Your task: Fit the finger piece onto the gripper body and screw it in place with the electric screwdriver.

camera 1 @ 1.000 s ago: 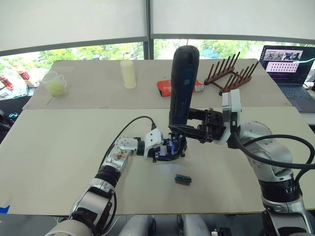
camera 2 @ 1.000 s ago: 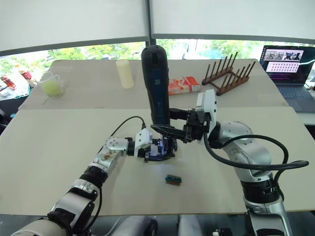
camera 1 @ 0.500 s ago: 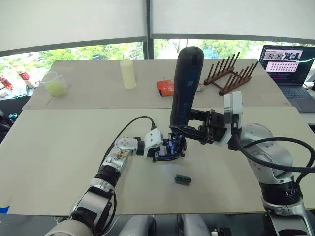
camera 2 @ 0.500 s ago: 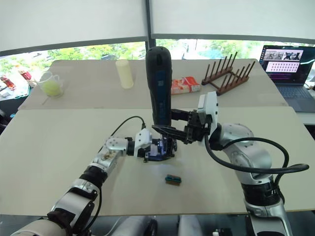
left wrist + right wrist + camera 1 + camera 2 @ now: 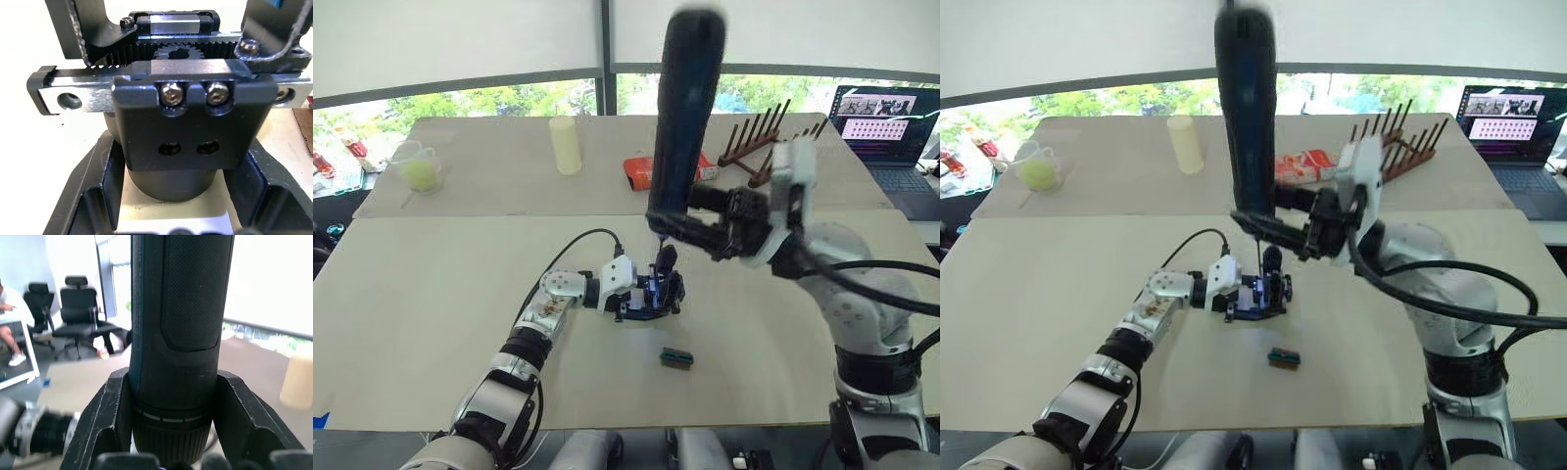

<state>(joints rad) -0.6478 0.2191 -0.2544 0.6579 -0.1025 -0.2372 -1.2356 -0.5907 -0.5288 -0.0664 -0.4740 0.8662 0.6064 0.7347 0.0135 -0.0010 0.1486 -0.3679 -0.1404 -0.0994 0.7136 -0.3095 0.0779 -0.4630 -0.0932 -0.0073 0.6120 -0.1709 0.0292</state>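
We see the beige flat desk (image 5: 431, 294). Right tool (image 5: 690, 227) clamps the long thick black cylindrical electric screwdriver (image 5: 683, 108) upright, bit above the small black mechanical gripper body (image 5: 656, 294); left tool (image 5: 641, 297) grips that body mid-desk.
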